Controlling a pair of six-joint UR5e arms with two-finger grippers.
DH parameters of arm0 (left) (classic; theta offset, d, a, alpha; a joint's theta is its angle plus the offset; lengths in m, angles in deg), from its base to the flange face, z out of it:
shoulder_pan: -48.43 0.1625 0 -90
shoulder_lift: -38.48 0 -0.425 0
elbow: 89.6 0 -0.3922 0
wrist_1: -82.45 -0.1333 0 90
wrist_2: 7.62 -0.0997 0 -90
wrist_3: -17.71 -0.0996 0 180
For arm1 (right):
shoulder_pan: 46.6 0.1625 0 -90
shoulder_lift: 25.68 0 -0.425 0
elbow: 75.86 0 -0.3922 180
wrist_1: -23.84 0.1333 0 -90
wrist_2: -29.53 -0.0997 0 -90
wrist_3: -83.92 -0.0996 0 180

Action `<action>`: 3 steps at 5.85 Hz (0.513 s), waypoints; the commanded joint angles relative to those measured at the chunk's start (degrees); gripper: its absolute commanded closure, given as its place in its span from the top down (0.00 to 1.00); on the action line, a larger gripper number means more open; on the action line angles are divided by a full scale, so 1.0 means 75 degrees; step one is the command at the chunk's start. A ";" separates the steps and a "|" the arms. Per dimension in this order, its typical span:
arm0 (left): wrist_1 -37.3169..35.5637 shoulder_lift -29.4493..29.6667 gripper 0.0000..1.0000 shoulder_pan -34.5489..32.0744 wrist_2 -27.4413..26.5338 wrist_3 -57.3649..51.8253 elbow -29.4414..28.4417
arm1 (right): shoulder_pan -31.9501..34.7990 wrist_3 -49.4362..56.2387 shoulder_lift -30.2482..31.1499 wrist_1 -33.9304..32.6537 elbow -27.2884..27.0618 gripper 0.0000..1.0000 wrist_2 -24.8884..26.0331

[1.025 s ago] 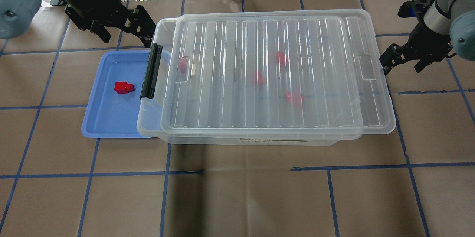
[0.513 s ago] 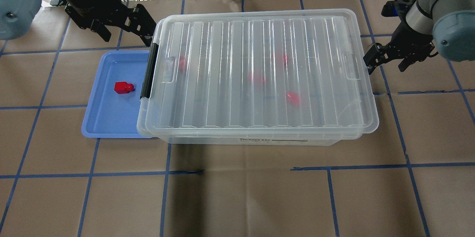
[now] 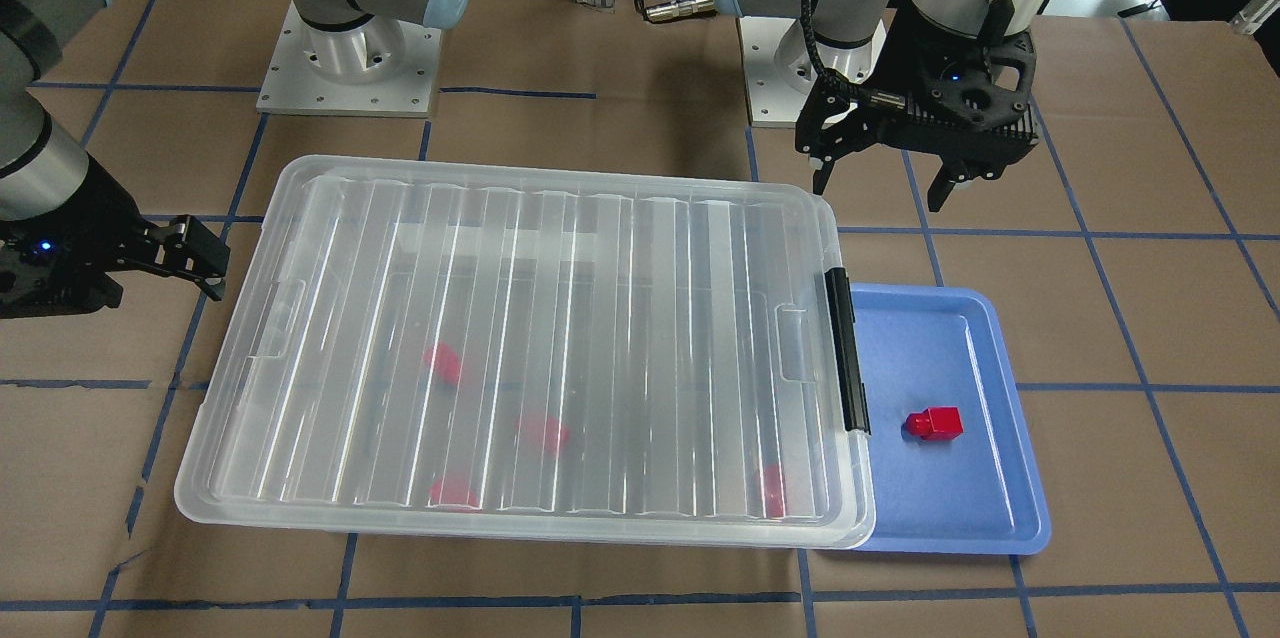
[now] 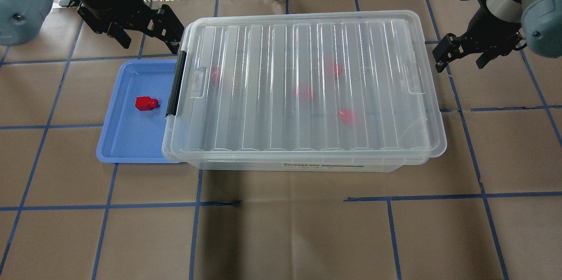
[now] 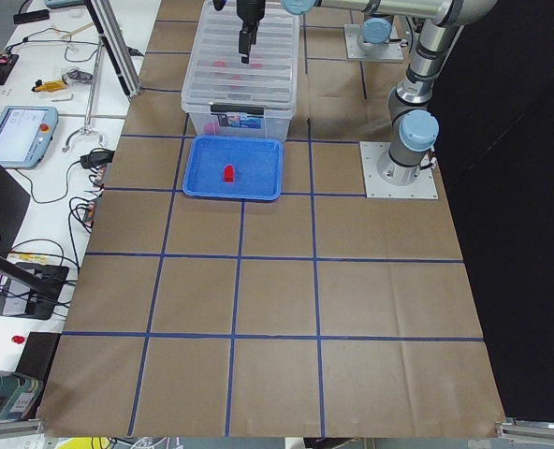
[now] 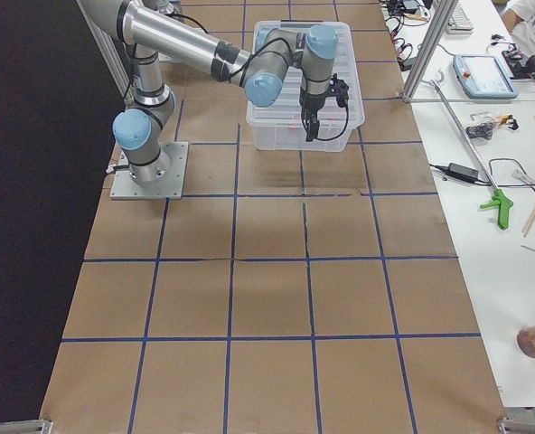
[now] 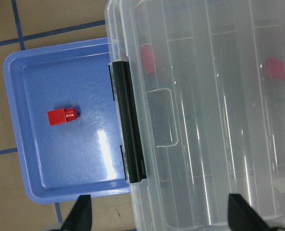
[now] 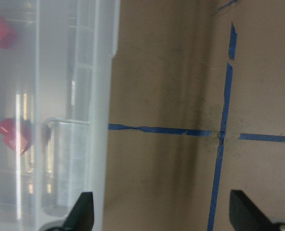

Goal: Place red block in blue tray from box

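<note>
In the front-facing view I judged the job all but done. One red block (image 3: 933, 424) lay loose in the blue tray (image 3: 1000, 530), well inside its rim, and the box (image 3: 550, 338) just beside it had its lid on, so little seemed left beyond clearing the arms. The left hand (image 3: 880, 188) hung spread wide and empty beyond the tray's far rim. From overhead, the right hand (image 4: 461, 64) was likewise spread and holding nothing, just off the box's right end. The box's left end overlapped the tray and hid that side of it, and the four other blocks (image 4: 303, 92) showed only as pink smears under the ribbed lid. Both side views were too small for me to read either hand. The left wrist camera showed just two parted fingertips (image 7: 82, 214) at its bottom edge, above the tray and the black latch bar (image 7: 130, 134). The right wrist camera gave the same, over bare tabletop (image 8: 171, 72) beside the box.
</note>
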 commanded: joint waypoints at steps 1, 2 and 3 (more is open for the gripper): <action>-0.0006 0.0015 0.98 0.0000 -0.0008 0.0008 -0.0021 | 0.1170 -0.1495 0.0072 0.1815 0.1676 1.00 0.0015; 0.0005 0.0015 0.98 0.0024 -0.0008 0.0008 -0.0067 | 0.1735 -0.2223 0.0002 0.2404 0.2335 1.00 0.0015; 0.0005 0.0027 0.98 0.0035 0.0015 0.0008 -0.0079 | 0.2007 -0.2474 0.0013 0.2584 0.2411 1.00 0.0026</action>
